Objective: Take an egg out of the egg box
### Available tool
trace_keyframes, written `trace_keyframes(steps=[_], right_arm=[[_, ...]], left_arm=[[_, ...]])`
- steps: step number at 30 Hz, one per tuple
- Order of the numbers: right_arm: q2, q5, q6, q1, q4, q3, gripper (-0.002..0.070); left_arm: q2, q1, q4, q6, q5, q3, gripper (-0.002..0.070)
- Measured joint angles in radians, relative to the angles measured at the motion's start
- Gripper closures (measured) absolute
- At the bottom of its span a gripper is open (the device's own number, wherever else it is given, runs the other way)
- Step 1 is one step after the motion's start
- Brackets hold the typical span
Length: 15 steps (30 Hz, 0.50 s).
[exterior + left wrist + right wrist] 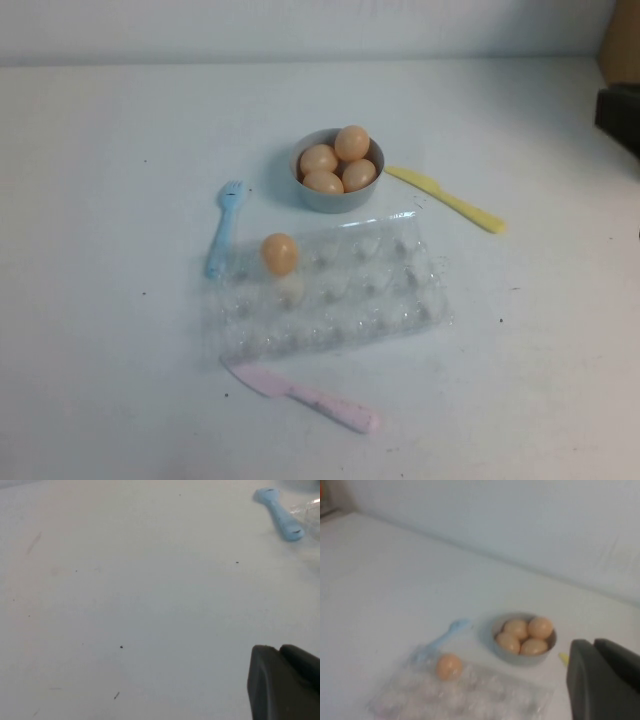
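One peach-tan egg (280, 253) stands in a cup at the far left of the clear plastic egg box (390, 290), mid-table. It also shows in the right wrist view (449, 666), on the egg box (490, 700). My left gripper (277, 652) is shut and empty over bare table, left of the box, with a corner of the egg box (312, 510) just visible. My right gripper (592, 645) is shut and empty, held high and well back from the box. Only my right gripper shows in the high view.
A grey bowl (337, 197) holding several like eggs sits behind the box. A blue fork (224, 226) lies left of the box, a yellow knife (447, 198) behind it to the right, and a pink knife (305, 397) in front. My right gripper shows at the far right edge.
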Motion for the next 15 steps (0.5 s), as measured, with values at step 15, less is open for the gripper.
trace_keyframes(steps=[15], right_arm=[[-0.147, -0.001, 0.001, -0.003, -0.021, 0.287, 0.0694]], left_arm=[[0.0, 0.0, 0.0, 0.0, 0.0, 0.0, 0.0678]])
